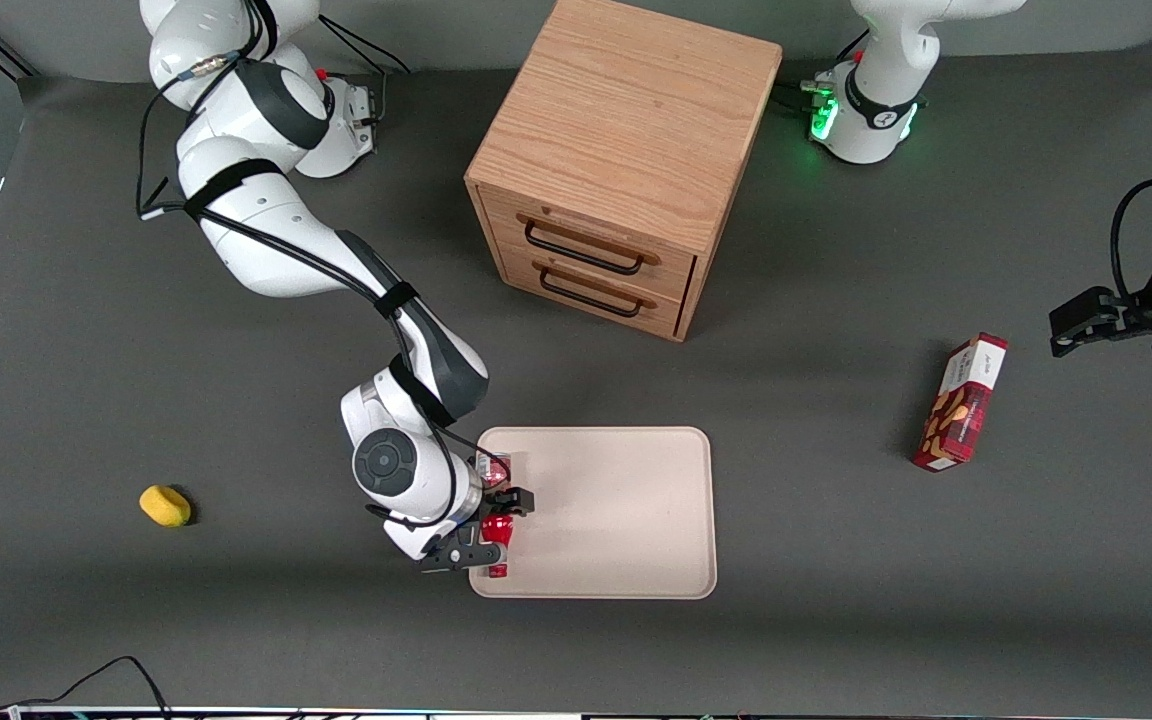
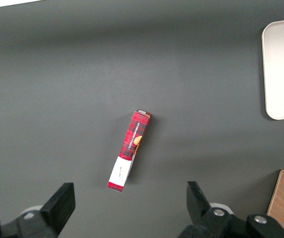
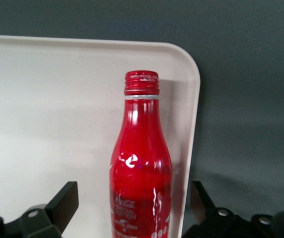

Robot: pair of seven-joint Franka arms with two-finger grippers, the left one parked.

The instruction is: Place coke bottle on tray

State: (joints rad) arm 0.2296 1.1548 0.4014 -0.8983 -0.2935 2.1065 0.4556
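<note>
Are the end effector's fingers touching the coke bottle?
Apart. The right wrist view shows the end effector open, each finger standing clear of the coke bottle.

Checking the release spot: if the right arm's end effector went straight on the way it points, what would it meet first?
The end effector points down, fingers apart either side of the coke bottle. Below lies the tray, near its edge, so likely the tray first; depth is unclear.

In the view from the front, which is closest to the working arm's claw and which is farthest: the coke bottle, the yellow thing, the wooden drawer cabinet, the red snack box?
From the gripper, over the tray edge:
1. Coke bottle, between its open fingers.
2. Wooden drawer cabinet and yellow thing: too close to call. The cabinet is farther from the camera; the yellow thing lies toward the working arm's end.
3. Red snack box, toward the parked arm's end.
</note>
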